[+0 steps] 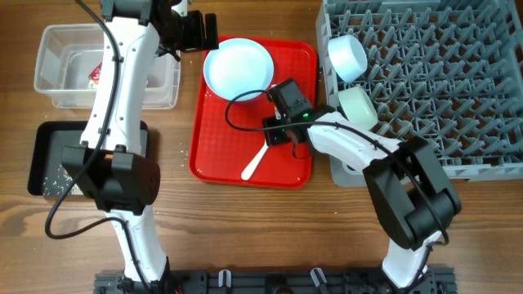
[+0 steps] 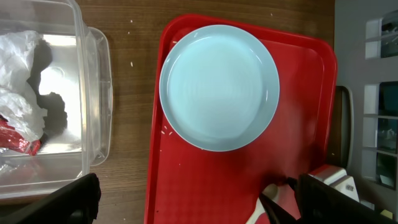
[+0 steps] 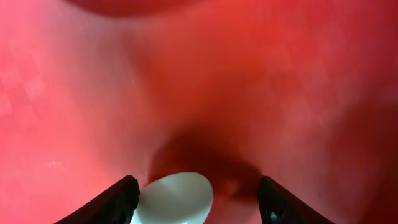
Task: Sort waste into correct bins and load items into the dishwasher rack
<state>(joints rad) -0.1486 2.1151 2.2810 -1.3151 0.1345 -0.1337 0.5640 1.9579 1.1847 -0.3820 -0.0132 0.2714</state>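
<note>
R gripper (image 3: 198,198) is low over red tray (image 1: 286,69), jaws apart, straddling bowl end of white spoon (image 3: 177,199): one finger just beside it, gap at the other, no grip. L gripper (image 1: 194,33) hangs wide open and empty btwn clear tub (image 1: 57,49) and tray, near blue plate (image 1: 238,67)

The wooden table (image 1: 245,220) is carrying a clear tub (image 1: 49,82) and a black tray (image 1: 41,155) on its left. A red tray (image 1: 221,163) is lying in the middle, a grey rack (image 1: 482,170) on the right.
</note>
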